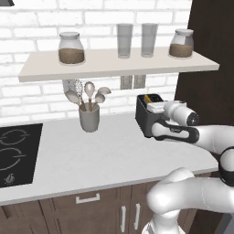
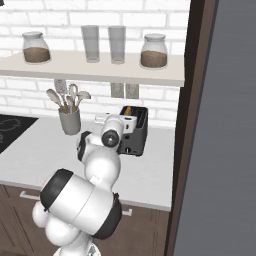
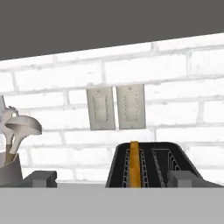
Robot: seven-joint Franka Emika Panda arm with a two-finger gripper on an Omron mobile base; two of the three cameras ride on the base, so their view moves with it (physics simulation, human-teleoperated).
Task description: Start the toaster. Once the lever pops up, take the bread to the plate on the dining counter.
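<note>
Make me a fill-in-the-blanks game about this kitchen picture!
1. The bread stands in the toaster's ______ slot, as the hand view shows it.
2. Between the two jars on the shelf stand two empty ______.
3. The spoons stand in a grey ______ on the counter.
4. The gripper's jaws are ______, holding nothing.

Missing words: left; glasses; cup; open
</note>
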